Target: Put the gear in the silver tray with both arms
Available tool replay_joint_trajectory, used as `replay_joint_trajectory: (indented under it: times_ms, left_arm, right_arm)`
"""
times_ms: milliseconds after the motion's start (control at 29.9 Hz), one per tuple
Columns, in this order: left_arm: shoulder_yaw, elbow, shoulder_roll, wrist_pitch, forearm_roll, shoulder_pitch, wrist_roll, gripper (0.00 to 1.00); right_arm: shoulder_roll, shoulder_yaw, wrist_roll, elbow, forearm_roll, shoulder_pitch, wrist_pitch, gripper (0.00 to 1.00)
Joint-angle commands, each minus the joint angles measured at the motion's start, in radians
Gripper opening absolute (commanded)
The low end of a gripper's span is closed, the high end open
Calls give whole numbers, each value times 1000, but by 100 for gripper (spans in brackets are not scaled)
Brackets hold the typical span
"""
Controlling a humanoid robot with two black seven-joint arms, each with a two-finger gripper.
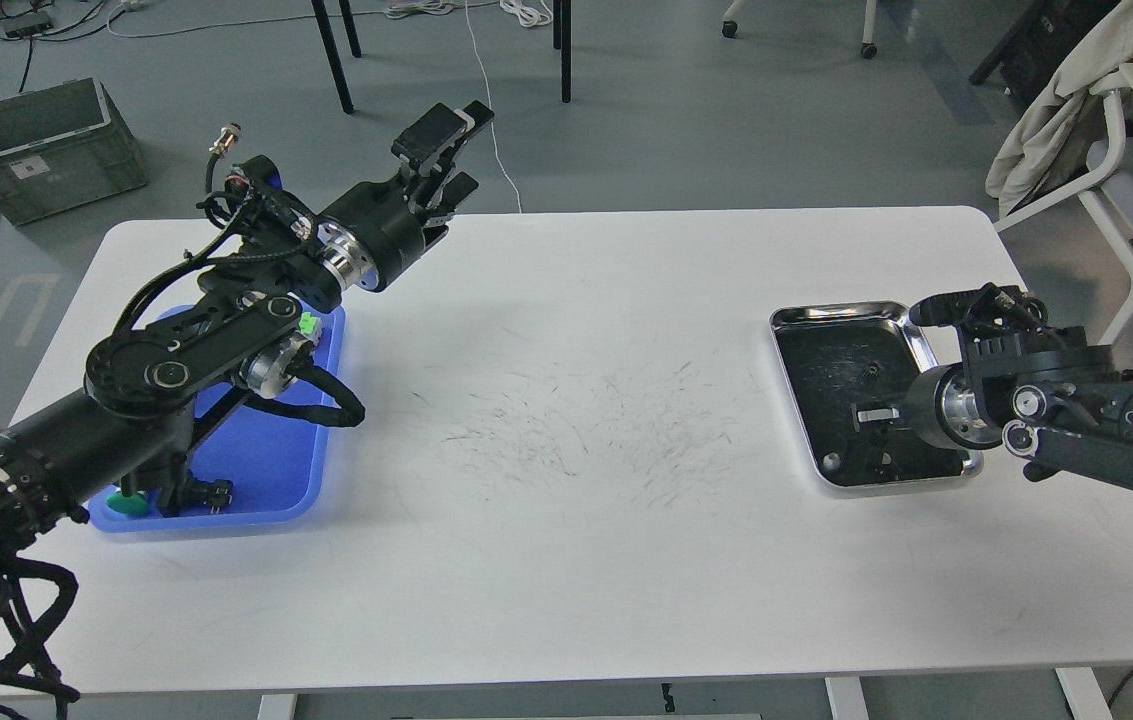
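Note:
The silver tray (926, 345) lies on the right side of the white table, its dark inside mostly bare. A small grey round spot (831, 462) shows near its front left corner. My right gripper (871, 415) reaches in from the right, low over the front half of the tray. It is dark against the black surface, so its fingers cannot be told apart. My left gripper (458, 150) is raised over the table's far left edge, open and empty. Small green parts (306, 323) (131, 503) lie in the blue tray (276, 470), partly hidden by my left arm.
A grey crate (46, 145) stands on the floor at the far left. Chair and table legs stand behind the table. A white chair with cloth (1076, 110) is at the far right. The table's middle (576, 420) has only scratch marks.

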Motion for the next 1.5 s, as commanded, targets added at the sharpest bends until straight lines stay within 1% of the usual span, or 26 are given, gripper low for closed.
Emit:
replay_joint_trajectory:
  times_ms: [0, 100, 167, 234, 301, 401, 501, 601, 702, 769, 902, 1036, 1136, 1370, 1470]
  left_arm:
    - [-2, 1, 3, -2, 0, -2, 0, 97]
    - [-4, 3, 4, 0, -2, -6, -2, 97]
    - [-12, 7, 4, 0, -3, -9, -2, 97]
    - [-41, 14, 3, 3, -6, -8, 0, 97]
    - [-84, 18, 1, 3, -20, 1, 8, 97]
    - [-99, 17, 12, 3, -44, 4, 12, 97]
    - [-105, 12, 67, 1, -141, 5, 12, 97]
    - [-102, 17, 93, -3, -337, 8, 14, 97]
    - [-102, 24, 102, -6, -489, 20, 18, 97]
    - [-105, 35, 102, -8, -547, 41, 17, 97]
    - [-156, 41, 86, -23, -618, 89, 15, 97]
    - [-232, 56, 61, -26, -627, 139, 17, 97]
    - [-269, 78, 37, -25, -627, 152, 17, 97]
    - [-279, 86, 29, -23, -626, 169, 0, 98]
    - [-285, 83, 33, -25, -626, 167, -18, 98]
  right_arm:
    - [-45, 109, 0, 3, 6, 14, 3, 97]
    - [-92, 225, 1, -4, 44, 24, 0, 97]
    - [-103, 371, 4, -26, 140, 18, -8, 97]
    - [-97, 507, 30, -69, 272, -2, -29, 97]
    - [-82, 641, 82, -87, 426, -65, -104, 97]
    - [-31, 791, 127, -101, 617, -154, -186, 97]
    - [3, 935, 138, -123, 902, -267, -186, 96]
    - [35, 1060, 156, -117, 1183, -402, -169, 96]
    - [76, 1147, 204, -117, 1330, -534, -74, 97]
    - [133, 1193, 215, -118, 1350, -606, -14, 97]
    - [217, 1267, 213, -127, 1350, -673, -8, 99]
    - [225, 1264, 213, -176, 1348, -674, -11, 99]
    - [234, 1273, 216, -190, 1348, -673, -8, 99]
    - [238, 1273, 219, -232, 1348, -664, -8, 99]
    - [238, 1273, 219, -229, 1348, -662, -6, 99]
